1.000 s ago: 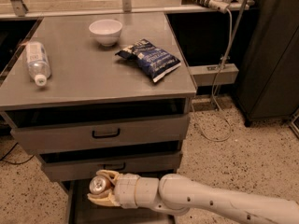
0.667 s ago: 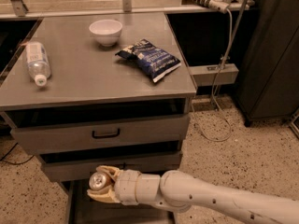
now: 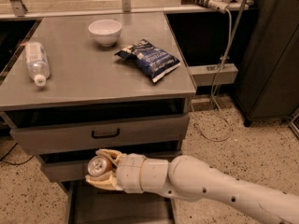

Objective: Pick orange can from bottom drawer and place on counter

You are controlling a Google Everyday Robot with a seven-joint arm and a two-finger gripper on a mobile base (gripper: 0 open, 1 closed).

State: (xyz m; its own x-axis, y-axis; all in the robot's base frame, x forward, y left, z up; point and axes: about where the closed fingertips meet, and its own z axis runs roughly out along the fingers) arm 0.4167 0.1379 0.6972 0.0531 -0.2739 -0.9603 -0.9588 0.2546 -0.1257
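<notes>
My gripper is shut on the orange can, whose shiny silver top faces the camera. It holds the can in the air in front of the middle drawer's front, above the open bottom drawer, whose flat grey floor shows below the arm. The grey counter lies above and behind. My white arm reaches in from the lower right.
On the counter are a white bowl, a dark blue chip bag and a clear plastic bottle lying at the left. The top drawer front has a black handle. A dark cabinet and cables stand at right.
My gripper has risen a little with the orange can, from just above the bottom drawer to the height of the middle drawer's front.
</notes>
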